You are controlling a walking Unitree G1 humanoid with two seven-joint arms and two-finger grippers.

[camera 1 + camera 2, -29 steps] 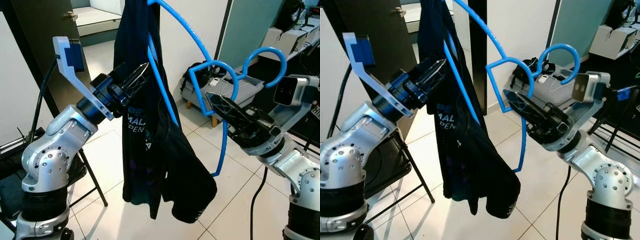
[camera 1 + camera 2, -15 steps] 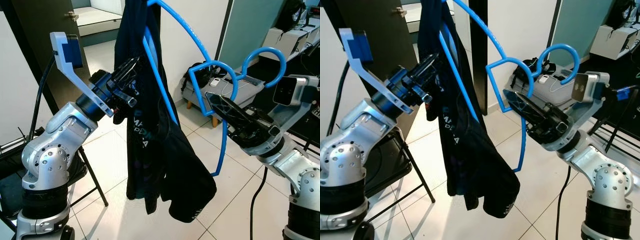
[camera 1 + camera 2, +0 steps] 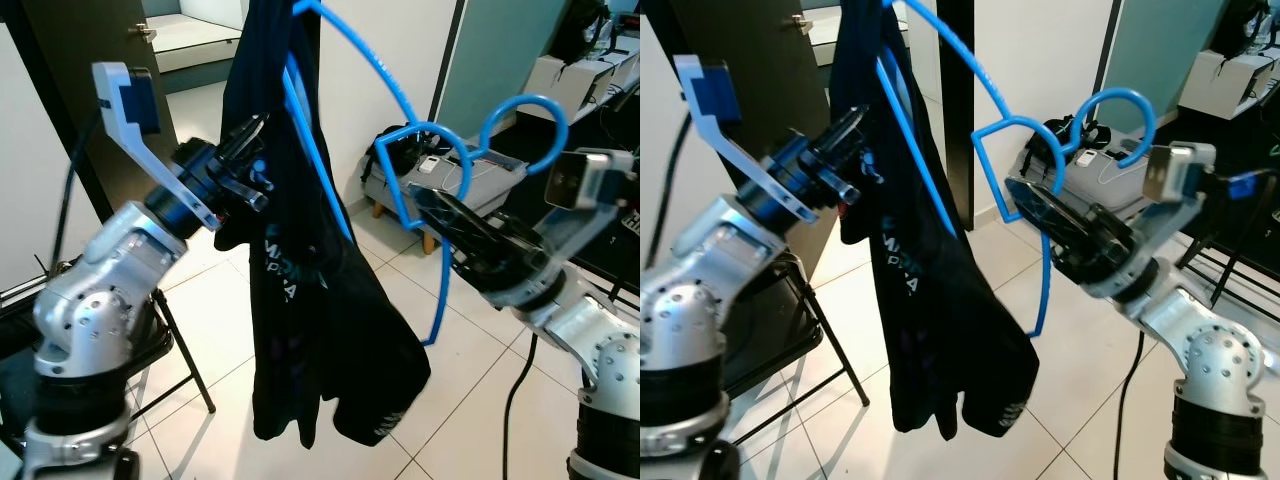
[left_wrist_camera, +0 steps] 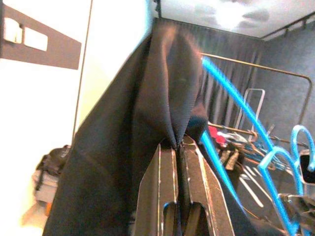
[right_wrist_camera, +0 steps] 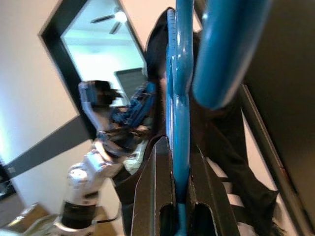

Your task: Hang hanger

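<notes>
A blue plastic hanger is held up in front of me, its hook curling above my right wrist. My right gripper is shut on the hanger's blue bar. A dark shirt with pale lettering drapes over the hanger and hangs toward the floor. My left gripper is at the shirt's upper left edge, shut on a pinched fold of the dark fabric. The top of the hanger runs out of the head views.
A black folding chair stands under my left arm. Behind the shirt rises a black door frame. A grey padded bench with wooden legs stands by the wall. A black cable hangs beside my right arm.
My left gripper has drawn back to the left and slightly up, pulling the shirt's edge with it. The shirt still hangs at about the same height. My right gripper still holds the hanger in about the same place.
</notes>
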